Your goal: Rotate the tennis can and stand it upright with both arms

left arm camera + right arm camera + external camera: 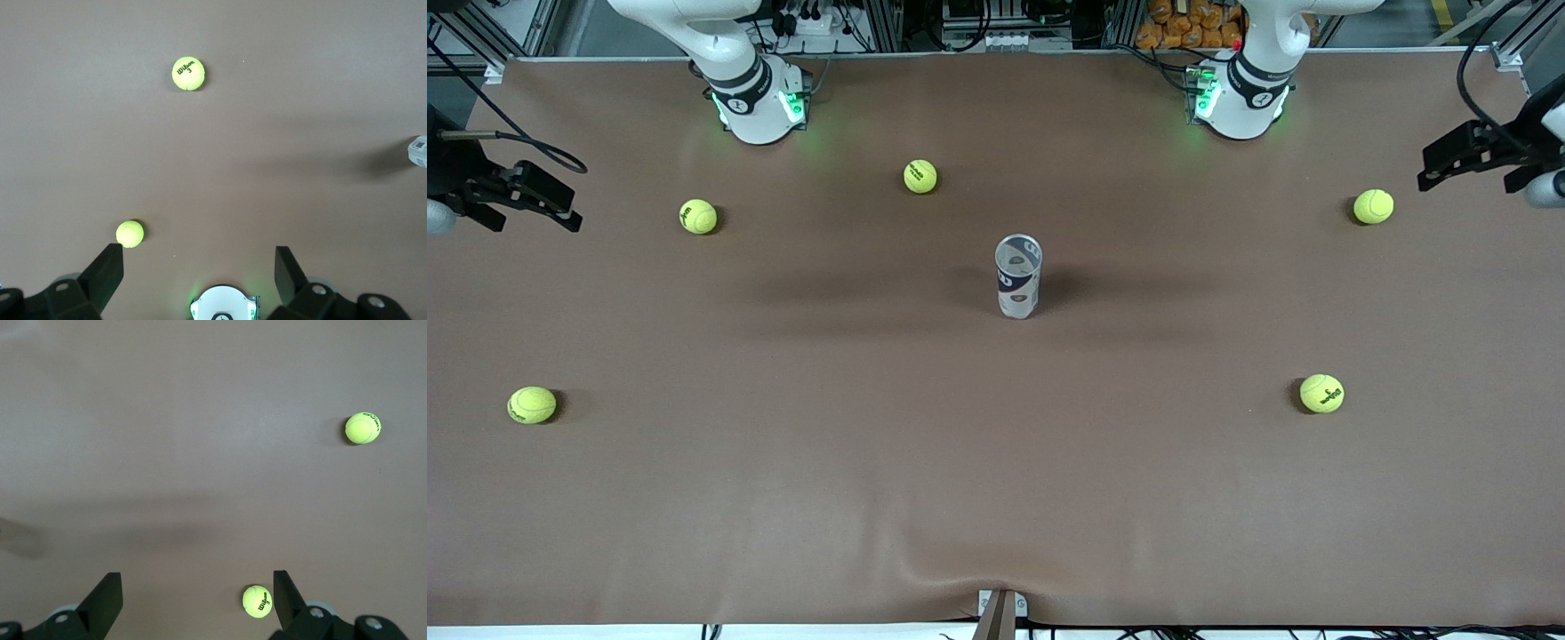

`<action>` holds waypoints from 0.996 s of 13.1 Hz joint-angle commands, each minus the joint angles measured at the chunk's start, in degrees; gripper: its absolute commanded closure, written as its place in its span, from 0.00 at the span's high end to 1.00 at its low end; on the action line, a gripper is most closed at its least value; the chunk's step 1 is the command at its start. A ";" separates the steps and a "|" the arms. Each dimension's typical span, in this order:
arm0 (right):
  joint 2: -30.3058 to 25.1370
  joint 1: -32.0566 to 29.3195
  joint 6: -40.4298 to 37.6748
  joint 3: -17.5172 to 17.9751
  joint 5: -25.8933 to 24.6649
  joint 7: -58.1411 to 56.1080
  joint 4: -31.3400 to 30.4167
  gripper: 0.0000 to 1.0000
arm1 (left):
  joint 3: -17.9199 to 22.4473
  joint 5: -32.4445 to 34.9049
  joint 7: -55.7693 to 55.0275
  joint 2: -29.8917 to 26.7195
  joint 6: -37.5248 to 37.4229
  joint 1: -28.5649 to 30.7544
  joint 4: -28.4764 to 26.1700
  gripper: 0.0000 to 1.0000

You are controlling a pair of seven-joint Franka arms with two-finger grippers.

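The tennis can [1018,276] stands upright in the middle of the table, with its open rim up and its white and dark blue label facing the front camera. Only its edge [418,151] shows in the left wrist view. My left gripper [1436,171] hangs open and empty in the air over the left arm's end of the table, well away from the can. The right gripper [560,206] hangs open and empty over the right arm's end. A green-lit white arm base shows between the left gripper's [199,263] fingers, and a ball lies on the table below the right gripper [195,590], beside one fingertip.
Several yellow-green tennis balls lie scattered on the brown table [996,498]: [920,176], [698,216], [1373,206], [532,404], [1321,393]. The arms' green-lit bases [760,107] [1240,98] stand along the table edge farthest from the front camera.
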 commanded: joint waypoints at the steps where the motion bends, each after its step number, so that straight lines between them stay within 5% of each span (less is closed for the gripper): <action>1: -2.12 -1.54 -1.57 0.87 0.41 -0.63 -0.83 1.00 | 0.47 1.13 1.09 -0.38 1.18 -0.51 -1.22 1.00; 13: -2.21 -2.32 -2.45 0.61 0.41 -0.63 -0.48 1.00 | 3.02 0.51 0.39 0.06 1.26 -0.51 -1.22 1.00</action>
